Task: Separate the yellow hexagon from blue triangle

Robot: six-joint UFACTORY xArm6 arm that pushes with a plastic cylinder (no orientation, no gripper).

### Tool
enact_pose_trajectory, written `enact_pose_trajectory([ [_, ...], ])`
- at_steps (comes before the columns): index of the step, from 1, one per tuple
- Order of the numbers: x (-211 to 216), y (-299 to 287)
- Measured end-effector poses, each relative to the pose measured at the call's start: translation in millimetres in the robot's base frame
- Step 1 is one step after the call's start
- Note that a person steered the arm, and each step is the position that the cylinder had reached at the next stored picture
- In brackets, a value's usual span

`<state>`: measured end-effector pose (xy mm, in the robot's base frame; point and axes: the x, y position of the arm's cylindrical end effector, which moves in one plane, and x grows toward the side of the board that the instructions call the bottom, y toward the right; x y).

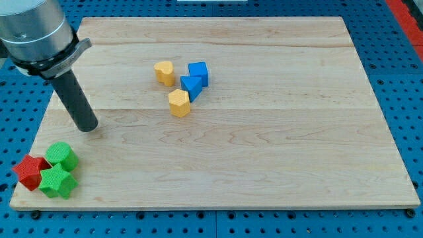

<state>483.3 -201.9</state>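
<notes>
The yellow hexagon lies left of the board's centre, touching the blue triangle just up and to its right. My tip rests on the board far to the left of both, a little lower than the hexagon and well apart from it. The rod rises up and left to the grey arm body.
A blue cube touches the triangle's upper right. A yellow heart-shaped block lies just left of the cube. At the bottom left corner sit a green cylinder, a green star and a red star.
</notes>
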Motion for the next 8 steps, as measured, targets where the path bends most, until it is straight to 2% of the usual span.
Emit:
enact_pose_trajectory([
  [2,-2.6,77.6],
  [4,-77.6,148.3],
  [5,-82.4,158.1],
  [6,-55.7,156.2],
  [7,-37.3,199.4],
  [8,-36.1,234.4],
])
